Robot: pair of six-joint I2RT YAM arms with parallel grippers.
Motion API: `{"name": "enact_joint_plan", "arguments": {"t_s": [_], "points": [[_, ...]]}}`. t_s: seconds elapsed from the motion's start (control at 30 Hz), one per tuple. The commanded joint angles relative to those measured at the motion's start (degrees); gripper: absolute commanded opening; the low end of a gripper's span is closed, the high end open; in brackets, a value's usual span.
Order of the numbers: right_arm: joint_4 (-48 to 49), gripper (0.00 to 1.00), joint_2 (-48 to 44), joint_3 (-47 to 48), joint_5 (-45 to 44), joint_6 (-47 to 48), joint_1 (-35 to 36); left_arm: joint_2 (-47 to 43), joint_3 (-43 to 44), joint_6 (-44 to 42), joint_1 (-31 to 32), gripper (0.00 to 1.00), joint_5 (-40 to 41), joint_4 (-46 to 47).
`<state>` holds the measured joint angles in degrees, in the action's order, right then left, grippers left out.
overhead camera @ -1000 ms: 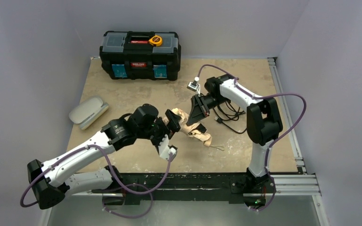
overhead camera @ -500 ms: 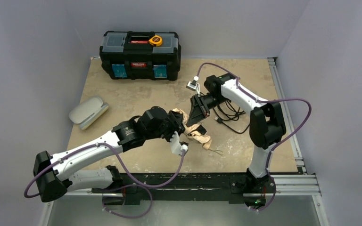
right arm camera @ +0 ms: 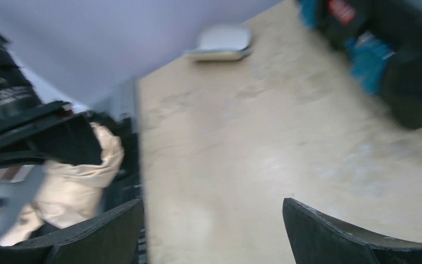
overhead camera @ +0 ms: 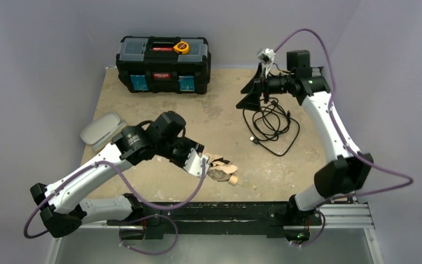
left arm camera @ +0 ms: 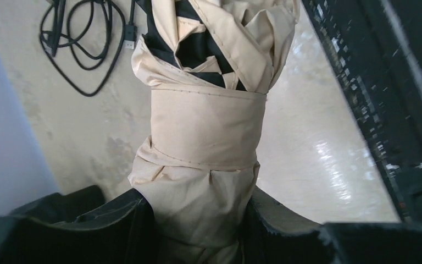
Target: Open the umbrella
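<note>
Gripping the folded beige umbrella (left arm camera: 206,126), the left gripper (left arm camera: 198,201) has its jaws clamped on the strap-wrapped fabric, by the middle of the table's (overhead camera: 159,115) near edge. Right gripper (overhead camera: 251,94) hangs toward the far right corner, jaws wide apart, empty.

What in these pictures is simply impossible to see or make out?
Lower end of the umbrella: left wrist view, gripped inside the left pincer, cut off by the bottom edge.
Fastening of the strap: same view, not on the side shown.
Labels on the toolbox: right wrist view, blurred.
Handle and shaft of the umbrella: top view, too small.
</note>
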<state>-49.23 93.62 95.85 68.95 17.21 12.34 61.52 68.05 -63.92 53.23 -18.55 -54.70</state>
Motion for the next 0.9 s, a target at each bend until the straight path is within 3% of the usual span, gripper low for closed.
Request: {"name": "enact_joint_plan", "arguments": {"t_s": [0.0,0.13,0.23,0.3,0.4,0.5,0.57,0.7,0.87], "points": [[27.1,0.99,-12.8,-5.5,-17.0,-5.6,0.6,7.1,13.3,16.7,-6.8,0.00,-17.0,-11.6],[27.0,0.99,-22.8,-13.6,-19.2,6.5,0.5,16.0,23.8,28.1,-13.1,0.00,-24.6,-21.3],[20.0,0.99,-31.6,-16.7,-16.6,17.4,0.7,23.0,30.7,33.5,-16.5,0.00,-32.0,-30.1],[17.8,0.99,-38.9,-19.6,-14.5,20.1,0.7,26.3,32.7,36.6,-18.6,0.00,-36.1,-34.3],[9.8,0.99,-45.2,-21.7,-11.1,31.9,0.7,27.8,31.1,41.4,-21.6,0.00,-40.8,-33.8],[3.8,0.99,-45.6,-21.8,-9.8,40.4,2.7,29.3,29.3,42.5,-23.8,0.00,-47.7,-33.9],[1.6,0.99,-43.8,-21.3,-14.4,43.8,7.8,30.6,29.0,42.5,-24.0,0.00,-51.2,-34.9],[5.8,0.99,-40.2,-20.3,-28.3,40.7,21.8,31.5,28.4,44.5,-24.0,0.00,-54.5,-33.7],[10.4,0.99,-37.3,-21.2,-38.7,39.4,32.2,31.9,27.2,46.3,-24.1,0.00,-57.6,-32.7]]}}
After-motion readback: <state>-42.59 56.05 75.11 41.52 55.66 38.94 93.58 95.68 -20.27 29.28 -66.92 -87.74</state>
